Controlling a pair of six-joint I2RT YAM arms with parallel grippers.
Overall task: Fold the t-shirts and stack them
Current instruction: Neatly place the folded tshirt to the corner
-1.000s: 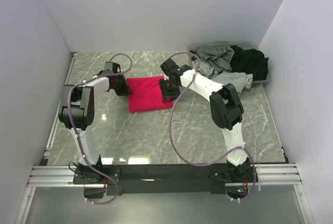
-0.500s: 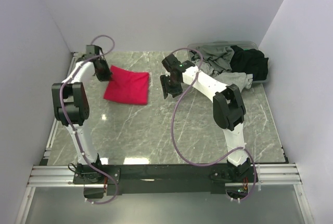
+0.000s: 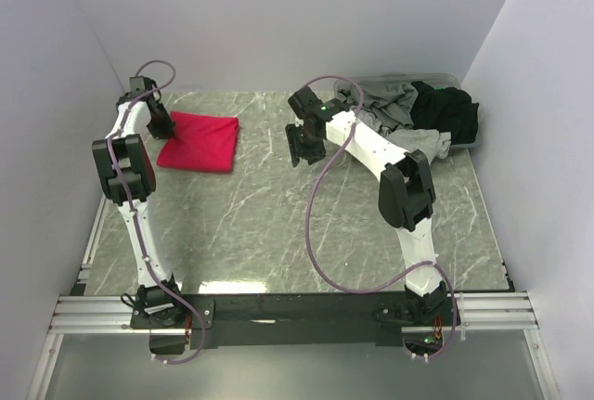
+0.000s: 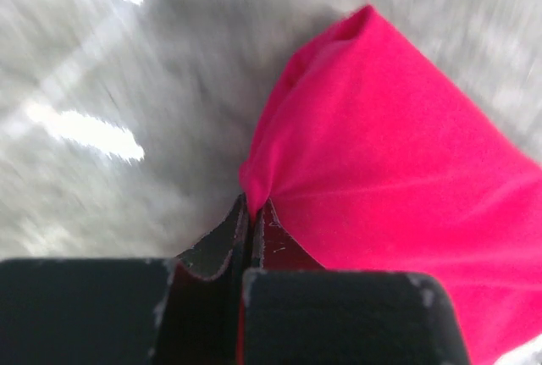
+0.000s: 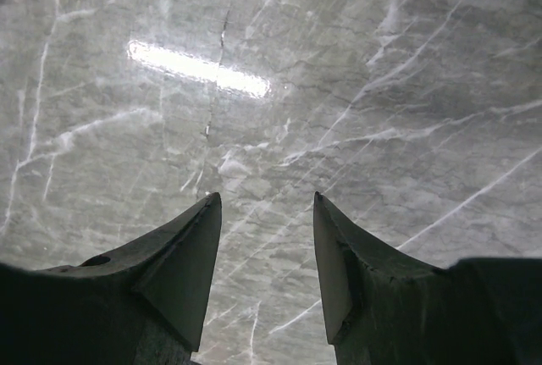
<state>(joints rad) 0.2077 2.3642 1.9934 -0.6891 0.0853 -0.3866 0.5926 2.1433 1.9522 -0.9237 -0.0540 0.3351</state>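
Left arm (image 3: 139,233) and right arm (image 3: 369,147) have white links, black joints, purplish cables (image 3: 310,216). The right gripper (image 5: 267,204) is black

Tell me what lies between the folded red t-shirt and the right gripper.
Only bare marble tabletop lies between the red t-shirt and the right gripper, as the top view shows.

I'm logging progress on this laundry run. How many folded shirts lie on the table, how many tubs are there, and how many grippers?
Folded pink-red t-shirt: 1
Grey tub: 1
Grippers: 2 (left gripper, right gripper)
Total: 4
Not counted: the grey and black shirts in the tub, too tangled to tell apart.
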